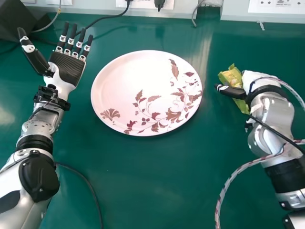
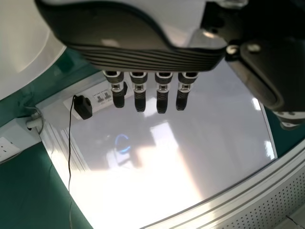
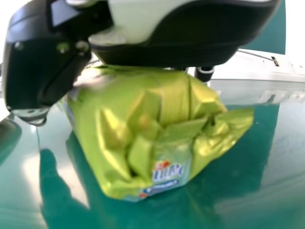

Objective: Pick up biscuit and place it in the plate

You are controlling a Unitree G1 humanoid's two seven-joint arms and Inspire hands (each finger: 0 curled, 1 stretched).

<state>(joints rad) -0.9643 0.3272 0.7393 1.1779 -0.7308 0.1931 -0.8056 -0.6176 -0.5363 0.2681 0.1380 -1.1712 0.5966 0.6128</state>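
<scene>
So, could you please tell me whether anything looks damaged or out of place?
Nothing stands out: the plate lies flat on the table, and the biscuit packet at the right hand looks crumpled but shows no tear.

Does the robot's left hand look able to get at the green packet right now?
Probably not easily: the left hand is left of the plate, the green packet is right of it, and the right hand has its thumb against the packet.
</scene>
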